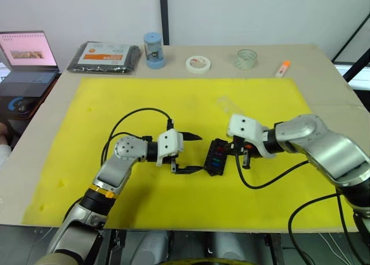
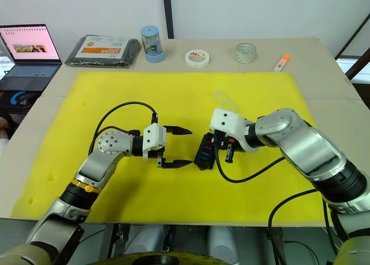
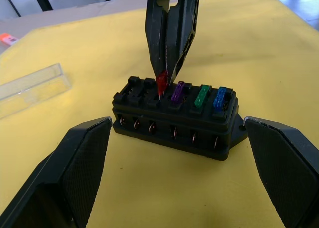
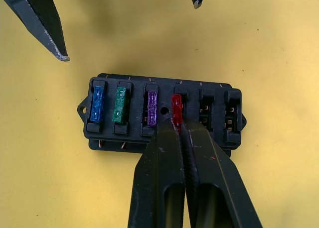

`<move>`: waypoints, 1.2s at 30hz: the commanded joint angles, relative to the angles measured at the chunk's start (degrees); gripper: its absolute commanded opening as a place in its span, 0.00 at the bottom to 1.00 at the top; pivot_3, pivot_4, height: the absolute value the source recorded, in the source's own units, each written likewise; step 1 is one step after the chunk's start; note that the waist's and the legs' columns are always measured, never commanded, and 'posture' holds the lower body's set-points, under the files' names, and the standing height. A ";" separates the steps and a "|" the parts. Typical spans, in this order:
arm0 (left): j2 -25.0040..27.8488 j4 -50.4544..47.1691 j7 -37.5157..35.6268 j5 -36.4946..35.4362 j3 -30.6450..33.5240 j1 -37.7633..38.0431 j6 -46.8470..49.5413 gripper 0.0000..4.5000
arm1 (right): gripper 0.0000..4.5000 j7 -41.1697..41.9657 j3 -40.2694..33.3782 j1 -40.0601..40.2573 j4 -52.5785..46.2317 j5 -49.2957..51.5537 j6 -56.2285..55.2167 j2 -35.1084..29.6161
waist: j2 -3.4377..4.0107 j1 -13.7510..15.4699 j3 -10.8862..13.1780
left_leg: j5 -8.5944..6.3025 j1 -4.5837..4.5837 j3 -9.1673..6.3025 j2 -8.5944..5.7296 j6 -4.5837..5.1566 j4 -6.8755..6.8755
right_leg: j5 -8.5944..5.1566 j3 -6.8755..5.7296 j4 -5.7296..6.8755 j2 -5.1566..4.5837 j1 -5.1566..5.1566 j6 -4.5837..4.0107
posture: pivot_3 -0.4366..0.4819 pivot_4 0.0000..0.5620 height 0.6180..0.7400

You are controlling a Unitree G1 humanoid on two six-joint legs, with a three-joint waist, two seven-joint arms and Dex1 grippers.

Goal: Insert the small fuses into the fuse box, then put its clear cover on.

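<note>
Right gripper (image 4: 176, 126) pinched on red fuse (image 4: 176, 106), directly over fourth slot of fuse box (image 4: 162, 113) — straight push down needed. Left gripper (image 1: 188, 152) wide open, empty, just beside.

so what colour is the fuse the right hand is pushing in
Red fuse, clearest in the right wrist view.

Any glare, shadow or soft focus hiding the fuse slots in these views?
Left wrist view: fuse box sharp and evenly lit, its own fingers soft at the frame edges, clear cover faint but readable. Right wrist view: slots crisp, no glare; right gripper covers part of the red fuse. Head views: flat light, only soft shadows on the yellow mat.
</note>
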 commanded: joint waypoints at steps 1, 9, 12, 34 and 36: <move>0.10 -1.38 0.23 0.29 -0.10 0.03 -1.39 0.99 | 0.00 0.48 -2.72 -1.42 -0.95 1.08 0.04 0.60 | 0.00 -0.01 0.00 | 0.00 0.00 0.00 0.00 0.00 0.00 | 0.00 0.00 0.00 0.00 0.00 0.00 | 0.48 0.27 1.00; 0.09 -0.91 0.22 0.33 -0.07 -0.20 -1.75 0.99 | 0.00 -0.12 -2.84 -2.03 0.04 0.58 -0.63 0.80 | 0.00 0.02 0.00 | 0.00 0.00 0.00 0.00 0.00 0.00 | 0.00 0.00 0.00 0.00 0.00 0.00 | 0.48 0.27 1.00; 0.10 -0.66 0.16 0.33 -0.04 -0.33 -1.82 0.99 | 0.00 -0.06 -2.63 -1.92 0.47 0.25 -1.04 0.63 | 0.00 -0.01 0.00 | 0.00 0.00 0.00 0.00 0.00 0.00 | 0.00 0.00 0.00 0.00 0.00 0.00 | 0.48 0.27 1.00; 0.07 -0.75 0.43 0.67 0.07 -0.16 -1.73 0.99 | 0.00 0.89 -1.38 -0.34 -0.57 -0.31 -0.12 -0.31 | 0.00 0.00 0.00 | 0.00 0.00 0.00 0.00 0.00 0.00 | 0.00 0.00 0.00 0.00 0.00 0.00 | 0.48 0.27 1.00; 0.12 -0.67 0.44 0.70 0.12 -0.16 -1.78 0.99 | 0.00 0.92 -1.38 -0.32 -0.75 -0.18 0.19 -0.18 | 0.00 0.00 0.00 | 0.00 0.00 0.00 0.00 0.00 0.00 | 0.00 0.00 0.00 0.00 0.00 0.00 | 0.48 0.27 1.00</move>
